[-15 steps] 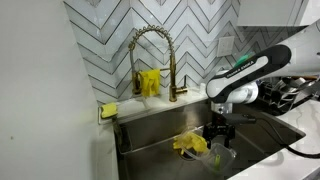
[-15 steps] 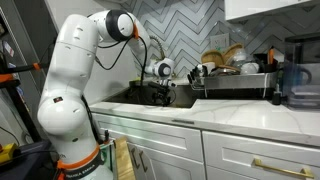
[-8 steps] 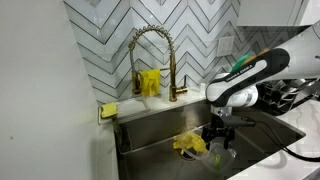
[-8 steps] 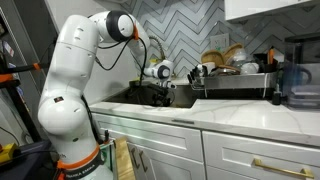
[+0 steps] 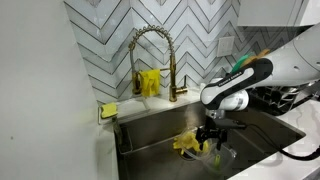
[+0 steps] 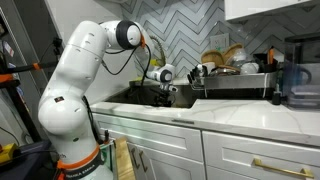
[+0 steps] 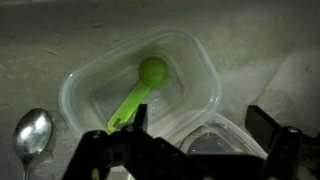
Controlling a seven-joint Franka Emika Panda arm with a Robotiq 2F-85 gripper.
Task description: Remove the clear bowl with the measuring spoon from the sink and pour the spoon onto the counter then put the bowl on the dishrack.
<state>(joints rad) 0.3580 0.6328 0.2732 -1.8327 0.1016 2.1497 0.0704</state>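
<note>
In the wrist view the clear bowl [image 7: 185, 60] lies on the grey floor of the sink [image 7: 60, 30], with a bright green measuring spoon [image 7: 140, 90] lying in it. My gripper [image 7: 200, 130] hangs open just above the bowl's near rim, and its black fingers [image 7: 265, 125] stand wide apart. A second clear container [image 7: 225, 128] lies between the fingers, against the bowl. In an exterior view my gripper [image 5: 212, 135] reaches down into the sink [image 5: 150, 130]. The dishrack [image 6: 235, 82] stands on the pale counter [image 6: 230, 115] beside the basin.
A metal spoon [image 7: 32, 135] lies on the sink floor beside the bowl. A yellow cloth-like lump [image 5: 188, 143] sits in the basin beside my gripper. A brass spring faucet [image 5: 150, 45] rises behind the sink, and a yellow sponge [image 5: 108, 110] sits on its corner.
The arm has shifted a little to the left and lower in the sink. The gripper stays open.
</note>
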